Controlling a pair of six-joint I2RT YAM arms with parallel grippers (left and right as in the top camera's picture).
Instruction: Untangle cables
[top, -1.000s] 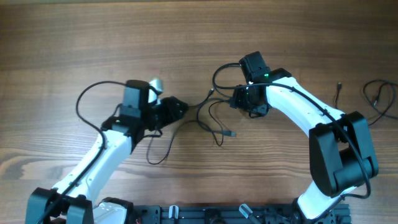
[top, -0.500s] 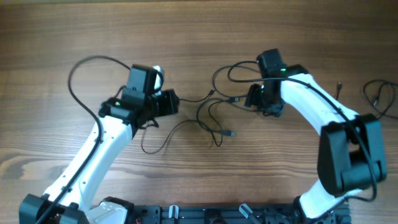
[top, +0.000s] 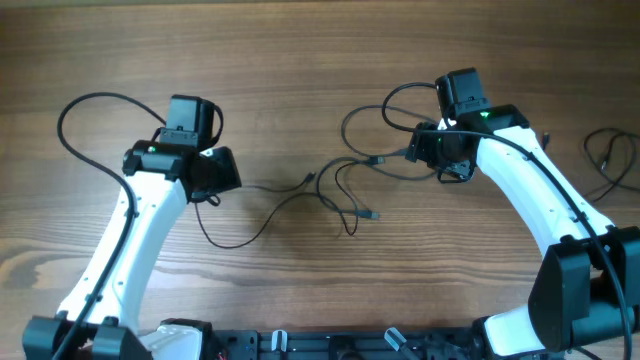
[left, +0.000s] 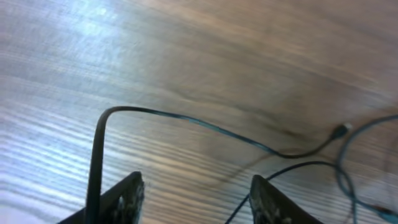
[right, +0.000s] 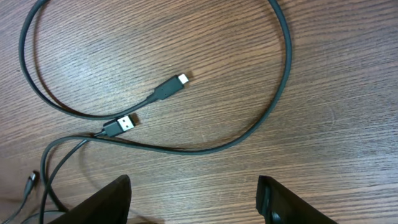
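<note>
thin blk cables (right: 163, 93), loose loops, silver plug tips

Brown wood-grain table (top: 300, 60) filling every view, grain running horizontally, soft even light, pale sheen in the left wrist view

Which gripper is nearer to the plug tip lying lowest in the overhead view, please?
Right. The right gripper is a little up and right of the plug tip in that view; the left gripper lies much farther to its left.
</note>
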